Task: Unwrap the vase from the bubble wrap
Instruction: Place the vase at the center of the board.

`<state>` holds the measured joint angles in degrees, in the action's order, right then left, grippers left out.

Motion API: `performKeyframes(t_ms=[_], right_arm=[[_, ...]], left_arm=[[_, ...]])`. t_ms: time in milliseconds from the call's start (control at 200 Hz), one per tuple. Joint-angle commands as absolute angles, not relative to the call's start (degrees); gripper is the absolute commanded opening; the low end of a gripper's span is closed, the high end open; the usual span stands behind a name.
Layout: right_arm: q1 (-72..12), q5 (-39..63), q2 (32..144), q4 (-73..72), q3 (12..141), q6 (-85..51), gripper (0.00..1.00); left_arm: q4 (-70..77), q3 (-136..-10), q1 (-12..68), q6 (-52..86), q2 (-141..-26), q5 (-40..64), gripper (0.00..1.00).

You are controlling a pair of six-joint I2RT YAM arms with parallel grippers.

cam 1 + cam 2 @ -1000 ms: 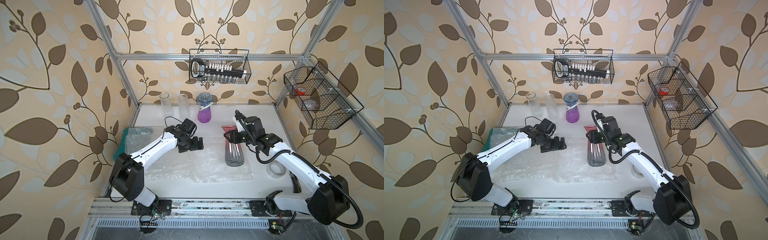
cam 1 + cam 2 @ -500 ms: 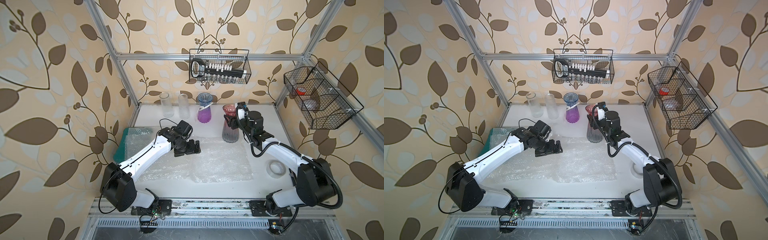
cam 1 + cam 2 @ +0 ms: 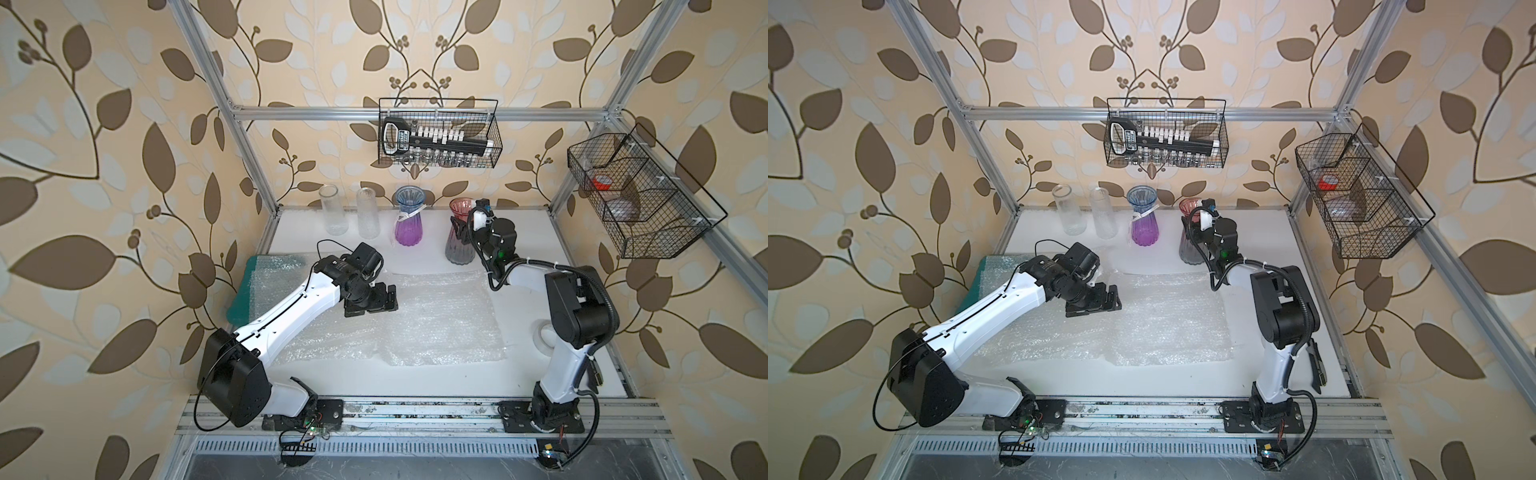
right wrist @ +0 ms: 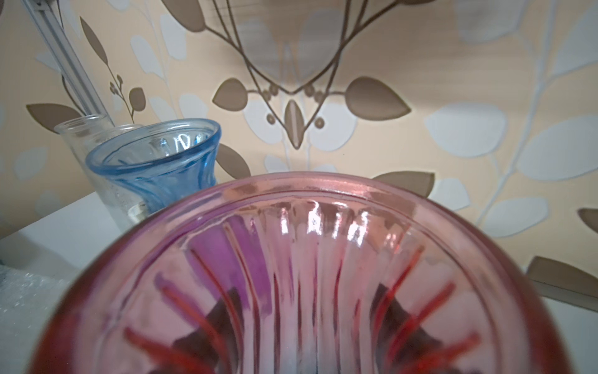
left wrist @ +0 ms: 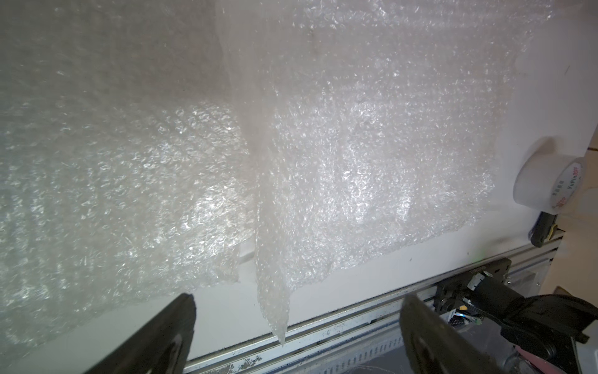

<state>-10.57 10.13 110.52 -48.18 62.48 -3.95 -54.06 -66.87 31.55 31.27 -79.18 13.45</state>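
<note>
the pink and grey ribbed glass vase (image 3: 458, 248) stands upright at the back of the white table (image 3: 415, 376), with no wrap on it at all. it is last in a row with a plain clear glass tube (image 3: 332, 210), a bumpy clear glass tube (image 3: 368, 212) and a blue and purple glass vase (image 3: 409, 226), near that one but not touching it. i think it stands there so it is safe and out of the way.

the right gripper (image 3: 464, 227) is clamped on its neck, one finger on each side. the right wrist view looks right down into its pink mouth (image 4: 307, 275). the right arm reaches far back, with its elbow bent up high.

the clear bubble wrap (image 3: 440, 316) lies flat and open in the middle of the table, apart from the vase. so the unwrapping looks done. i think letting go is all that is left.

the left gripper (image 3: 374, 305) hangs over the middle of the wrap. its fingers (image 5: 155, 340) are wide apart and hold nothing. the left arm slants up from its base. a roll of clear tape (image 5: 547, 184) sits just past the wrap.
</note>
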Motion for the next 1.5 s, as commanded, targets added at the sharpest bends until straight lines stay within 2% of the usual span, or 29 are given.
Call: performKeyframes(t_ms=[0,440,630,720,750,770,785,800,1140,1495], right_arm=[[-10.3,14.5,113.8,-65.5,68.3,-5.8,0.00],[-10.1,19.9,126.7,-65.6,77.7,-2.8,0.00],[-10.0,19.6,128.1,-62.9,78.8,-0.5,0.32],[-10.5,19.1,127.3,-60.7,78.6,1.7,0.43],[-10.6,19.1,127.1,-60.1,78.4,2.5,0.58],[-10.7,19.1,126.9,-59.6,78.3,2.8,0.75],[-10.7,19.1,126.7,-59.3,78.4,3.0,0.95],[-10.7,19.2,126.5,-59.0,78.3,3.0,0.99],[-10.5,19.2,119.8,-56.3,71.9,4.7,0.99],[-7.8,24.9,103.0,-43.9,59.5,8.7,0.99]], left_arm=[[-57.8,-69.0,31.7,29.1,-79.1,12.6,0.99],[-60.5,-71.7,31.5,27.8,-82.0,10.3,0.99],[-62.4,-72.6,31.4,27.1,-85.1,9.3,0.99],[-62.2,-72.7,31.3,26.9,-85.1,9.2,0.99],[-62.1,-72.7,31.4,26.9,-85.1,9.2,0.99],[-62.0,-72.7,31.4,26.9,-85.2,9.2,0.99],[-62.0,-72.7,31.3,26.9,-85.2,9.2,0.99],[-61.9,-72.6,31.4,27.0,-85.2,9.3,0.99],[-60.0,-71.5,31.3,28.0,-83.9,8.7,0.99],[-53.1,-66.7,31.0,30.1,-78.8,7.8,0.99]])
